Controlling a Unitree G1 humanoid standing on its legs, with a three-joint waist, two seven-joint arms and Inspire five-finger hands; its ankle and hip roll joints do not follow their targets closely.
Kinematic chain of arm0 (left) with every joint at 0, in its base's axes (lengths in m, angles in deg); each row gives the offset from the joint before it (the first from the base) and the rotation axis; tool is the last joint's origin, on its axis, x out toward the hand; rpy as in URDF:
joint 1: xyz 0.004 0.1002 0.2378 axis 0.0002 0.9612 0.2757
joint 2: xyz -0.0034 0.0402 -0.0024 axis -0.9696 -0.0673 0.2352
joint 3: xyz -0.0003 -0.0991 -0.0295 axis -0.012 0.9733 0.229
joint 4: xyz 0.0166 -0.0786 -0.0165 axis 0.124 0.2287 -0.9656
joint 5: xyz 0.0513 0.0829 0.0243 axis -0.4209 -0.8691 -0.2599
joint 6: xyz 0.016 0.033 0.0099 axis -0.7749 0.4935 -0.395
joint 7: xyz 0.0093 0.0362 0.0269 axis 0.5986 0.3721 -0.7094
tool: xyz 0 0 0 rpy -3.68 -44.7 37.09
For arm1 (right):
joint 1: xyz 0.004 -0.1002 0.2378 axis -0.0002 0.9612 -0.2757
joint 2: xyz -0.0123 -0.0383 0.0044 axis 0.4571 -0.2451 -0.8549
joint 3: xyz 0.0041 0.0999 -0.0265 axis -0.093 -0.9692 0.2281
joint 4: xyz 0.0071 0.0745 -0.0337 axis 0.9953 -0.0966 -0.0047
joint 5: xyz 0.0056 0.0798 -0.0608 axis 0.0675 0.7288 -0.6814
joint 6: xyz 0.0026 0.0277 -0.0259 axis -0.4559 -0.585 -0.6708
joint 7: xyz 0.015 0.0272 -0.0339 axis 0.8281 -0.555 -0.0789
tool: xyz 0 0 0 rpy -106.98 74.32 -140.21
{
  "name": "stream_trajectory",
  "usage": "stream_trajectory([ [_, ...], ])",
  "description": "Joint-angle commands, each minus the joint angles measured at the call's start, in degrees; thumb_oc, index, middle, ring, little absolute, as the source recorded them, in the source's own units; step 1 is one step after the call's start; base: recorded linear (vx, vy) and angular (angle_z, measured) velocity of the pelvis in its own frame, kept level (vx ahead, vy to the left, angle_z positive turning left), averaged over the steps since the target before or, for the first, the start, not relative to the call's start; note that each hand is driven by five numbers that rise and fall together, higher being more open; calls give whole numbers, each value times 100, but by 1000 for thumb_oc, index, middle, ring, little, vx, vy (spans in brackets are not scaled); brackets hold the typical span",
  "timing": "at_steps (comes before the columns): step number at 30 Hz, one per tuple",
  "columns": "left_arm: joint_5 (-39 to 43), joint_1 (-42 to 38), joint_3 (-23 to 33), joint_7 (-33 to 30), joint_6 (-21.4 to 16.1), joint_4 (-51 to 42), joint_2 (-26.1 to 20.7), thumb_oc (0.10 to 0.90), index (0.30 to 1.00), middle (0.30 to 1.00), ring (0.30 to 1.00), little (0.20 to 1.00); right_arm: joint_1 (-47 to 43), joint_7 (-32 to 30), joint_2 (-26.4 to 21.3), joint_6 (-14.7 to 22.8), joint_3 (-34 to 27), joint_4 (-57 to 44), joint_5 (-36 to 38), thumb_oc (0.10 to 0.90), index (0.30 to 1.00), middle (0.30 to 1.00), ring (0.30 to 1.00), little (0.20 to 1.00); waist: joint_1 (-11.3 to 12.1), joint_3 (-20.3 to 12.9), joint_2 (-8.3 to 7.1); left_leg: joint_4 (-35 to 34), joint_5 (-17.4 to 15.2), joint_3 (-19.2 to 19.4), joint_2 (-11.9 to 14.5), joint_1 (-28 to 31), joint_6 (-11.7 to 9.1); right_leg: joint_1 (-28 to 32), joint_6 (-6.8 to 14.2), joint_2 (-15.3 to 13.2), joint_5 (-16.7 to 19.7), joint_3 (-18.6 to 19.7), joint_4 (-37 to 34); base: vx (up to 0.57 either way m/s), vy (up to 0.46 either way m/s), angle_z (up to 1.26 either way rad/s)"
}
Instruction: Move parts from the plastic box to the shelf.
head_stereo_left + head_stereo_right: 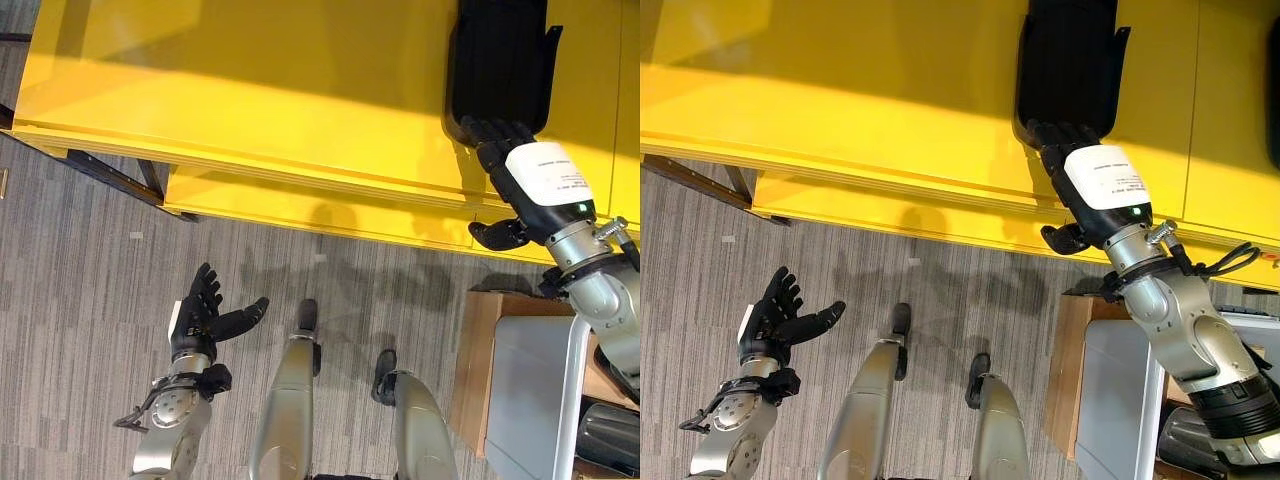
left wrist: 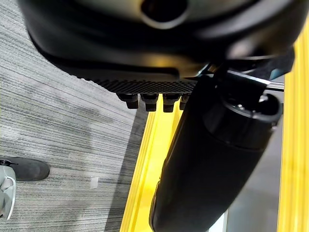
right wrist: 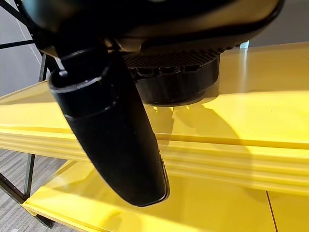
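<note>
R hand reached over edge of yellow shelf, fingers on near end of 1 black part lying flat on top tier; grip state couldn't tell. L hand low over grey carpet, fingers spread, holding nothing. 2 shelf tiers visible.

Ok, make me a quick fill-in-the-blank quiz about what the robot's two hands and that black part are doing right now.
1. The black part lies on the ____ shelf.
2. The ____ hand reaches over the shelf's edge to the black part.
3. The left hand hangs over the grey floor with its fingers ____.

Missing words: yellow; right; open
</note>
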Motion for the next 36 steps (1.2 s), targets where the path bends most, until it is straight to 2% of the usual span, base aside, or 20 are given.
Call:
stream_trajectory([
  [1,-65,227,149,-65,-598,-633,-392,900,1000,1000,1000,1000,-883,-404,-492,55,-161,105,-101,900,1000,1000,1000,1000,22,-83,87,467,-601,-478,402,-110,-173,765,-141,-184,-384,-152,-272,0,0,0],
  [36,-38,219,186,-83,-613,-661,-427,900,1000,1000,1000,1000,-1249,-487,-782,-63,-88,354,-88,900,1000,1000,1000,1000,61,-57,75,534,-653,-474,359,-177,-142,733,-133,-193,-386,-149,-266,0,0,0],
])
